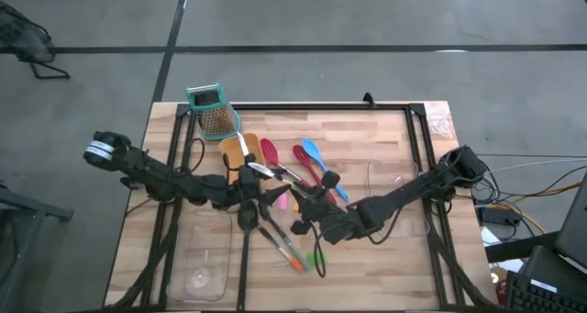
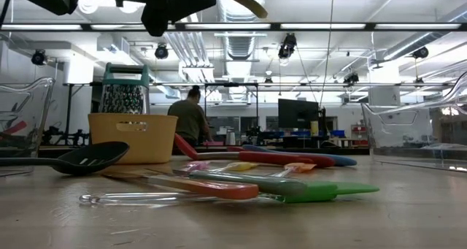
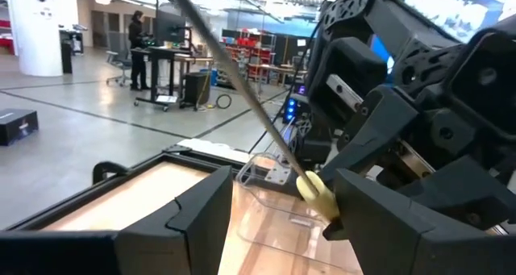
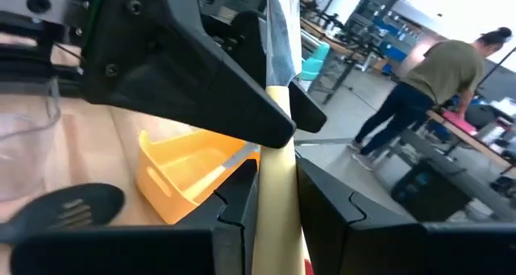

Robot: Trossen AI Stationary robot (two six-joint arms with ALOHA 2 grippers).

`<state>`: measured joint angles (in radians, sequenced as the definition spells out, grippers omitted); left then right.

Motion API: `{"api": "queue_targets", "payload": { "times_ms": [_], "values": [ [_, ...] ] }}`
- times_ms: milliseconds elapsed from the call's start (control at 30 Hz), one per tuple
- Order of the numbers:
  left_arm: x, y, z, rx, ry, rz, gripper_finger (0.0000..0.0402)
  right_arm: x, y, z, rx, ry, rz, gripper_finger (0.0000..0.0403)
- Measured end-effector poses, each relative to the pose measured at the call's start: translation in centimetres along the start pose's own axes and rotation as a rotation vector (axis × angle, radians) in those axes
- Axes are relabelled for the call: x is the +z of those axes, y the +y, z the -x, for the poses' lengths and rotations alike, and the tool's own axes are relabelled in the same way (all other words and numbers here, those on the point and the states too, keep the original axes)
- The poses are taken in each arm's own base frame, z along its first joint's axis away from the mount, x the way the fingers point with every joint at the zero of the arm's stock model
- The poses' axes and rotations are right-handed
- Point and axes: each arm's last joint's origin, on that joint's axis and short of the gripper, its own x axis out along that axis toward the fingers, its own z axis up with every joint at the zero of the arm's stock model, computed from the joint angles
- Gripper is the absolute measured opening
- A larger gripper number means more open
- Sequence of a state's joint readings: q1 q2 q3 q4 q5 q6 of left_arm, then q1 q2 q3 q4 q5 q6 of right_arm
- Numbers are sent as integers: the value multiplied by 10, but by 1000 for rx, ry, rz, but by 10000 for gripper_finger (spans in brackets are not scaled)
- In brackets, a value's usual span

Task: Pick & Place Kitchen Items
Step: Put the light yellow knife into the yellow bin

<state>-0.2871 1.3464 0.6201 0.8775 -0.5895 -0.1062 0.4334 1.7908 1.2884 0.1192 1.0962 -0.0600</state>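
Cream-handled tool point(image 4: 274, 186) with a metal blade is held in the air above mid-table, over the loose utensils. The right gripper point(image 4: 278, 227) is clamped on the handle, one finger on each side. The blade runs on toward the left gripper point(image 3: 282, 214), whose fingers point(image 3: 197, 214) stand wide. The tool's cream end lies in that gap, hard by one finger; can't tell if it touches.

On the table below:
- black slotted spoon point(image 1: 246, 219), just in front of the left gripper
- orange-tipped tool point(image 2: 219, 189) and green-tipped tool point(image 2: 321, 189), nearest the front edge, lying side by side
- pink-tipped tool point(image 1: 282, 201), between the two grippers
- two red spoons point(image 1: 268, 152) and a blue spoon point(image 1: 312, 151), toward the rear

Containers:
- yellow tray point(image 1: 237, 148), rear of centre, beside the grater point(image 1: 213, 111); a metal-bladed tool lies in it
- clear tray point(image 1: 204, 262), front left; contents can't be told
- second clear tray point(image 2: 416, 132), right side under the right arm; contents can't be told
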Motion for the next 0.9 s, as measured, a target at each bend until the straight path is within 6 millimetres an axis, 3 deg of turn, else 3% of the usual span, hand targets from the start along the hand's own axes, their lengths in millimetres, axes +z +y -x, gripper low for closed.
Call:
{"api": "queue_targets", "payload": {
  "times_ms": [300,700,900],
  "values": [
    [0,-1,0,-47,2,-1,210,1,1,1,5,-7,-2,69],
    [0,-3,0,-112,3,-41,56,0,2,2,54,-9,27,69],
    [-2,-2,0,-124,15,-68,48,-4,3,2,71,-4,28,87]
  ]
}}
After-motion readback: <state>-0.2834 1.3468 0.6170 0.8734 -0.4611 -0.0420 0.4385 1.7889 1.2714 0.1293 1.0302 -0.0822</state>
